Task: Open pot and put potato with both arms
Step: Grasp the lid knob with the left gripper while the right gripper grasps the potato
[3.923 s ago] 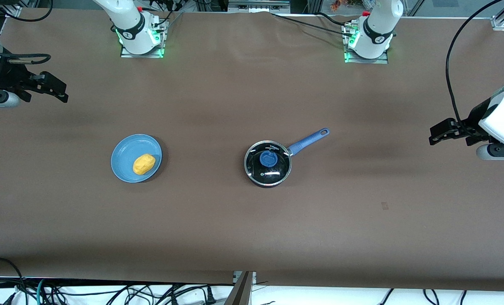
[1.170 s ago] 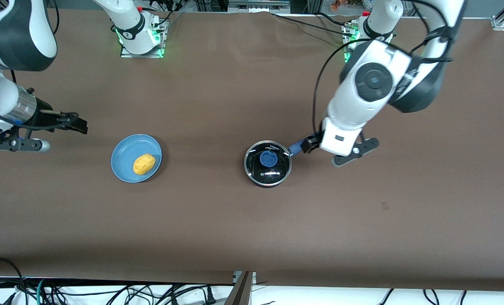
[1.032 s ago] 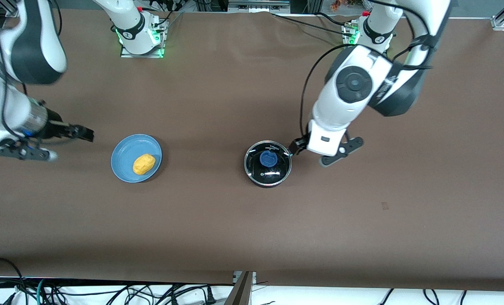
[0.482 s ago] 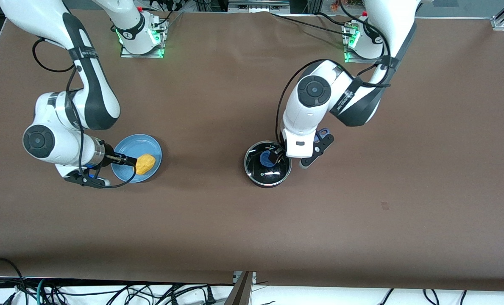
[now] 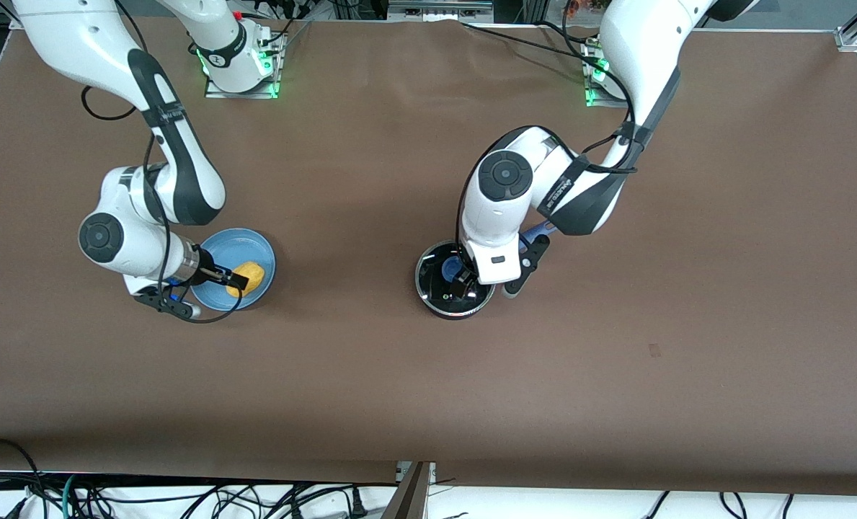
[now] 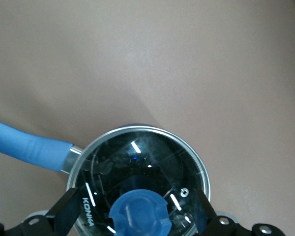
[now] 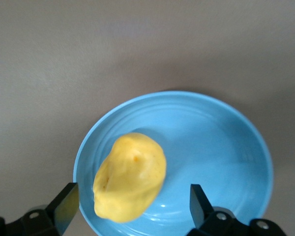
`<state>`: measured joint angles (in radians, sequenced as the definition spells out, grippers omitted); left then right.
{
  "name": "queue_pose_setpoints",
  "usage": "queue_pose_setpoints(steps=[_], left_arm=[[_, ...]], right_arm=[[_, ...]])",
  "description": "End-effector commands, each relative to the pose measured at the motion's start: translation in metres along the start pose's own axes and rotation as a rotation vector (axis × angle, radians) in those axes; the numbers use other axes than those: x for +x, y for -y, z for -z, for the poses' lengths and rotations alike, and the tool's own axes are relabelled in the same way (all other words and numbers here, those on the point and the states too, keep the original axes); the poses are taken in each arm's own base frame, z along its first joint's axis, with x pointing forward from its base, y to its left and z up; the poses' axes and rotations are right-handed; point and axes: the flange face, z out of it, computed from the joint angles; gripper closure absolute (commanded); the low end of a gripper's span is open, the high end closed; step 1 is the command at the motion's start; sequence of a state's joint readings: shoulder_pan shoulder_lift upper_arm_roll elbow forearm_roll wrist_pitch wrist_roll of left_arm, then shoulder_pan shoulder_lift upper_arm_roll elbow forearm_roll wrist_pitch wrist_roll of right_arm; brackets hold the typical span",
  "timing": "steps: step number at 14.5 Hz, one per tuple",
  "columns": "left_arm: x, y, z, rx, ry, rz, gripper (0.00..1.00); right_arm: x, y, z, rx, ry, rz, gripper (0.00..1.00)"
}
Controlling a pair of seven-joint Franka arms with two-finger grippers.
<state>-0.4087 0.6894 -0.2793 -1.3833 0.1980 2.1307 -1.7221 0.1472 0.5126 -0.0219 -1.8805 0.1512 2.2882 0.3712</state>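
Brown paper-like covering spreads over the whole table [image 5: 428, 375] in the front view. The pot [image 5: 437, 290] sits near the middle of it, with its glass lid [image 5: 434, 282] on and its blue handle [image 5: 541, 231] pointing toward the left arm's end of the table. The left gripper [image 5: 461, 280] is still well above the lid and its blue knob [image 5: 447, 269], and partly hides it. Toward the right arm's end of the table lies a light-blue plate [image 5: 220, 245] with the potato [image 5: 250, 274] on it. The right gripper [image 5: 231, 278] is down at the potato's side, over the plate.

In the left wrist view the lid [image 6: 137, 157] fills the lower half, closed on the pot, its metal rim catching the light. The knob [image 6: 140, 215] lies below the two fingers [image 6: 69, 211] of the left gripper [image 6: 137, 216], which are spread wide, touching nothing. The handle [image 6: 27, 147] runs off toward the edge.

In the right wrist view the potato [image 7: 130, 177] rests on the plate [image 7: 221, 147], close to its rim. The right gripper [image 7: 132, 206] has its fingers [image 7: 66, 204] wide apart; one is just beside the potato, the other well apart from it over bare plate. Neither grips it.
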Motion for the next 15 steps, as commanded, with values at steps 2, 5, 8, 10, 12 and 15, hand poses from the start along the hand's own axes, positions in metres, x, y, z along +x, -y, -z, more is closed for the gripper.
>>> queue_pose_setpoints(steps=[2, 5, 8, 10, 12, 15], left_arm=[[-0.013, -0.017, -0.012, -0.022, -0.025, 0.014, 0.0], [-0.022, -0.018, -0.024, -0.041, -0.044, 0.031, 0.0], [-0.026, -0.017, -0.034, -0.036, -0.051, 0.027, 0.0], [-0.027, -0.017, -0.034, -0.034, -0.05, 0.021, 0.0], [-0.027, -0.015, -0.036, -0.028, -0.052, 0.017, 0.0], [-0.022, -0.015, -0.023, -0.014, -0.062, 0.022, 0.0]], right_arm=[[-0.005, 0.006, -0.017, 0.017, 0.011, -0.023, 0.01], [-0.008, 0.002, -0.025, 0.017, 0.003, -0.026, 0.06], [-0.009, 0.002, -0.028, 0.015, 0.004, -0.024, 0.21], [-0.008, 0.001, -0.028, 0.016, 0.002, -0.018, 0.3], [-0.007, 0.001, -0.027, 0.016, 0.004, -0.011, 0.48], [-0.005, -0.001, -0.024, 0.017, 0.005, -0.013, 0.62]])
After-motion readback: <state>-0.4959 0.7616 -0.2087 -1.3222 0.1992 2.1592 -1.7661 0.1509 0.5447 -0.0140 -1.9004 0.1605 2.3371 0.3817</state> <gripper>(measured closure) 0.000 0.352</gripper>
